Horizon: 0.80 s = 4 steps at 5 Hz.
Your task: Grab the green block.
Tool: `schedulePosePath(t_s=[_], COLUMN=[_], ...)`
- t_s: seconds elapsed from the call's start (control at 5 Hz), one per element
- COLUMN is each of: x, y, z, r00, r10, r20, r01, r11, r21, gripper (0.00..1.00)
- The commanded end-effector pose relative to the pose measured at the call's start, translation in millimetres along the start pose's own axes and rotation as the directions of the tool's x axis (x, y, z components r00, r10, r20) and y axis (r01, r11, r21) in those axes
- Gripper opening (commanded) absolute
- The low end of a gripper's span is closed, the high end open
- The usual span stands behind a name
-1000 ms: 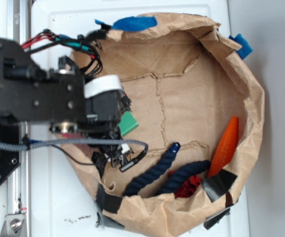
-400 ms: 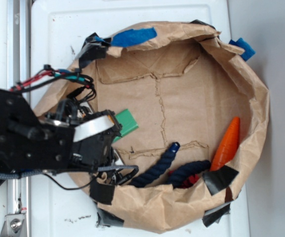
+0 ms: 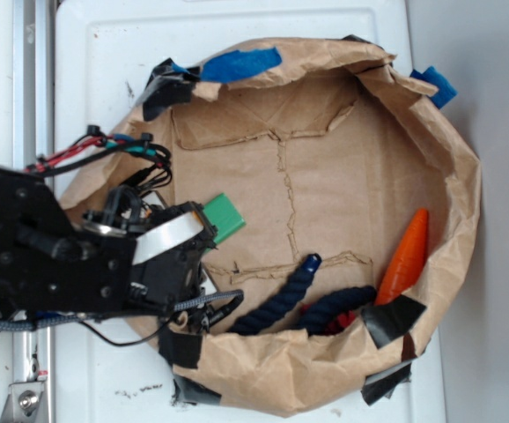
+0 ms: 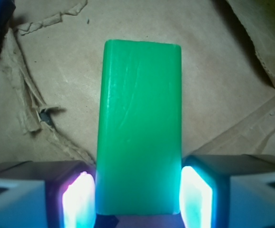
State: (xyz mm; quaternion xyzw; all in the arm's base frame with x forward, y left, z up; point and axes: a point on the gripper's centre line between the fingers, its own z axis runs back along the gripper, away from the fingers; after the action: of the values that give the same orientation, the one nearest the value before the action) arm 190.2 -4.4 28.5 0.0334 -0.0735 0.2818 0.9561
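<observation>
Green block (image 4: 139,127) sits between the fingers of the tool (image 4: 138,195), held at its near end only; the glowing pads (image 4: 195,195) press both long sides, so the tool is clamped on it. Risk, as judged: smooth plastic with rounded edges and most of its length projecting ahead could slip or pivot on lifting. Beneath lies creased brown paper (image 4: 213,85); dark rope (image 3: 276,304) lies off to the tool's side.

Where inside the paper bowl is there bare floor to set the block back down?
Bare floor runs across the middle and top, between the green block, the upper paper wall and the orange carrot. The bottom is crowded with the blue rope and a red item.
</observation>
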Motion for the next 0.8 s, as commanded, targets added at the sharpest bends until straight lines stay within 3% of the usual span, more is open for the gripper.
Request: schedulePosePath(t_s=[0.0, 0.2, 0.6], x=[-1, 5, 43], y=[5, 4, 3], z=[1, 3, 77], r00=[1.0, 1.0, 0.998], r10=[0.002, 0.007, -0.055], r20=[-0.006, -0.022, -0.027], r01=[-0.002, -0.007, 0.056], r11=[1.0, 1.0, 0.997], r21=[0.015, 0.02, 0.059], gripper=[0.0, 0.0, 0.0])
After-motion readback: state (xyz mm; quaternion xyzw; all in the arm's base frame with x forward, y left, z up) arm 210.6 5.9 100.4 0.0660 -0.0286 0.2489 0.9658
